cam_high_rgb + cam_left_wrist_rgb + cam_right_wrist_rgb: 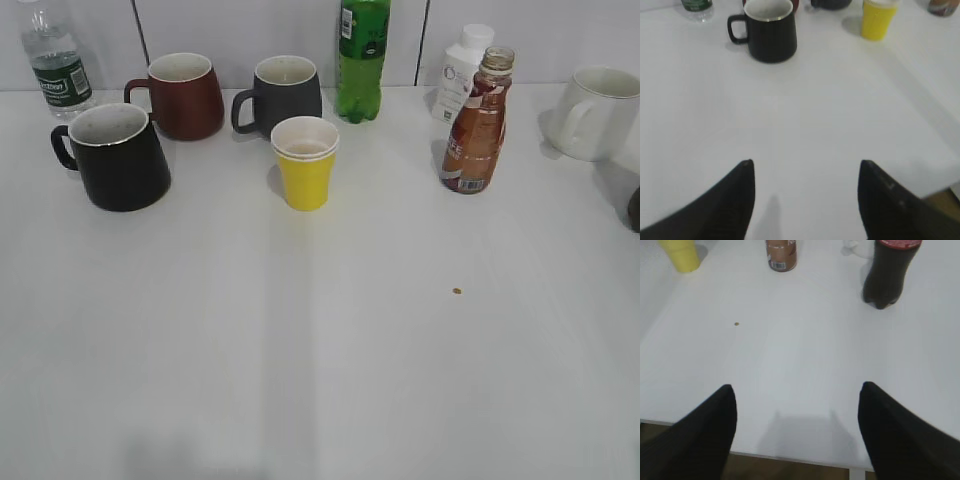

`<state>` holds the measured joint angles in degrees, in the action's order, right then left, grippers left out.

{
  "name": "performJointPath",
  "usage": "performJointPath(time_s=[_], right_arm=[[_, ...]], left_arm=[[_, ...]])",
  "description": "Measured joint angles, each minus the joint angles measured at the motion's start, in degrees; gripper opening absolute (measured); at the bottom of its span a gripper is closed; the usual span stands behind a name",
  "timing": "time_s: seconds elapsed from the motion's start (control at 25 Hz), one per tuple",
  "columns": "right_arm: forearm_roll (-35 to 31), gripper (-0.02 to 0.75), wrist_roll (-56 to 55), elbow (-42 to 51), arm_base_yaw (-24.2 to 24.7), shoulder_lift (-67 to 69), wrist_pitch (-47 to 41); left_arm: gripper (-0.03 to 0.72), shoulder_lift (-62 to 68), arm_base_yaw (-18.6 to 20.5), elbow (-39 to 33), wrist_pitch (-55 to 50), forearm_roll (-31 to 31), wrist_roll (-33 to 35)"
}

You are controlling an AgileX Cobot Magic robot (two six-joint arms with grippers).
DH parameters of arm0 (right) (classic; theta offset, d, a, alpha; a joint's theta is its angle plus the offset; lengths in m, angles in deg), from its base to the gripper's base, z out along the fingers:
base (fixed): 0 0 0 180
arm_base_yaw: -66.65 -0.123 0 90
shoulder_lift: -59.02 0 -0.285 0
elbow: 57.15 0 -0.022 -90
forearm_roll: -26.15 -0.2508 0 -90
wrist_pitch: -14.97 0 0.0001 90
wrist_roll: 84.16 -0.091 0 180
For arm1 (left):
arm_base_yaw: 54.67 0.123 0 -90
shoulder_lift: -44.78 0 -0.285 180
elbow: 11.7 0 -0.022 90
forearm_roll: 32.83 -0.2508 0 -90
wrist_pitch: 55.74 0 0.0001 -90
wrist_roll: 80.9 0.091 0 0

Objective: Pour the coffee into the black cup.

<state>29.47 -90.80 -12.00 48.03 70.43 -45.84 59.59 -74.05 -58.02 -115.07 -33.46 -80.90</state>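
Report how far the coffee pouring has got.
Nothing poured yet. The clear waisted coffee bottle stands upright, uncapped, on the table, apart from the glossy black cup. Left gripper and right gripper are open, empty. Grasping, carrying and pouring remain.

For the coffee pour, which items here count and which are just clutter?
Job:
coffee bottle, uncapped
black cup

Lying about:
maroon mug
dark grey mug
yellow cup
green bottle
white bottle
water bottle
white mug
dark cola bottle
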Motion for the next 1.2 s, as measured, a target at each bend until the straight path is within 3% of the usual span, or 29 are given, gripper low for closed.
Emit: performJointPath(time_s=[1.2], right_arm=[[0.4, 0.589, 0.0, 3.3, 0.0, -4.1, 0.4]], left_arm=[[0.417, 0.0, 0.3, -0.9, -1.2, 0.2, 1.4]])
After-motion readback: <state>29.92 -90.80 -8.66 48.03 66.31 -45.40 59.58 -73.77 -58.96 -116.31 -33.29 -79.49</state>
